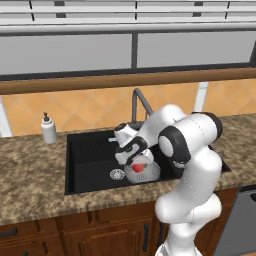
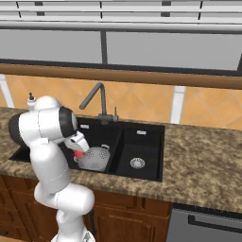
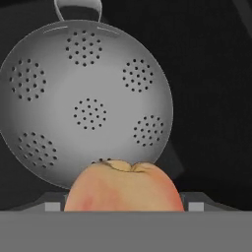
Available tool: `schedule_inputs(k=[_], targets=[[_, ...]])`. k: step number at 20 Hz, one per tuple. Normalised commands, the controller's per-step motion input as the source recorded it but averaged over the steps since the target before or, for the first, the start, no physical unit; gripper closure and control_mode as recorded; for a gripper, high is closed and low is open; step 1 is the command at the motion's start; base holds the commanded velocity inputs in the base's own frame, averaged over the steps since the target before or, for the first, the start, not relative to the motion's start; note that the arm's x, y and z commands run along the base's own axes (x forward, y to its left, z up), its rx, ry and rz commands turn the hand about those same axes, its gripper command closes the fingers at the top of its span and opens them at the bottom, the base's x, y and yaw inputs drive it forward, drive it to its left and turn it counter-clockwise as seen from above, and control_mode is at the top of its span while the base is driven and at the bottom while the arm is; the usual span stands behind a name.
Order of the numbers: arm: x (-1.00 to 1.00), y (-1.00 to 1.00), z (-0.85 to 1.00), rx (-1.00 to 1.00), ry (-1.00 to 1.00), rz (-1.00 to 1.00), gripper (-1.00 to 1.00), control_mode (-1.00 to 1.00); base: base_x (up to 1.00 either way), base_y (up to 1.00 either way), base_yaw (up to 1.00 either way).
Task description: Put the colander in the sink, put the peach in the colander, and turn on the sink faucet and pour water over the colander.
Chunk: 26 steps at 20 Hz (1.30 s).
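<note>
My gripper (image 1: pixel 134 161) hung over the left basin of the sink (image 1: pixel 85 150) with the peach (image 3: pixel 123 187) pinched between my fingers, jaws set about as wide as the fruit, and the colander (image 3: pixel 86 101) sat directly below on the basin floor. The main risk, as I judged it, was in the letting go: the peach was round and smooth-skinned, so dropped from a height it could bounce off the curved metal wall, roll up over the rim and end in the black basin beside the silver drain (image 1: pixel 117 174). In the hand view the fruit lay toward the colander's near edge and not over its middle, which made a rim strike more likely. A light bowl on a small base could also tip or skate on the slick sink floor if struck off-centre. The colander was dull grey metal, a shallow rounded bowl with clusters of small holes and a loop handle at its far side; the peach was orange-red with a paler blush and a stem dimple. The sink faucet (image 2: pixel 96 100), a dark angled gooseneck, stood behind on the speckled stone counter (image 2: pixel 203 156), with no water running.
</note>
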Motion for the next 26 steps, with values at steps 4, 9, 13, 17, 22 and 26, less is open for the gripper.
schedule_inputs(k=[4, 9, 13, 17, 22, 26], targets=[[0.06, -0.19, -0.34, 0.0, 0.05, 0.0, 1.0, -1.0, 0.0, 0.0, 0.0], [0.0, -0.15, -0.37, 0.0, 0.01, 0.0, 1.0, -1.0, 0.0, 0.0, 0.0], [0.02, -0.08, -0.25, 0.0, 0.0, 0.0, 1.0, -1.0, 0.0, 0.0, 0.0], [0.01, -0.16, -0.24, 0.0, 0.0, 0.0, 1.0, -1.0, 0.0, 0.0, 0.0], [0.0, -0.18, -0.15, 0.0, 0.0, 0.0, 1.0, -1.0, 0.0, 0.0, 0.0], [0.01, -0.01, -0.13, 0.0, 0.0, 0.0, 1.0, -1.0, 0.0, 0.0, 0.0]])
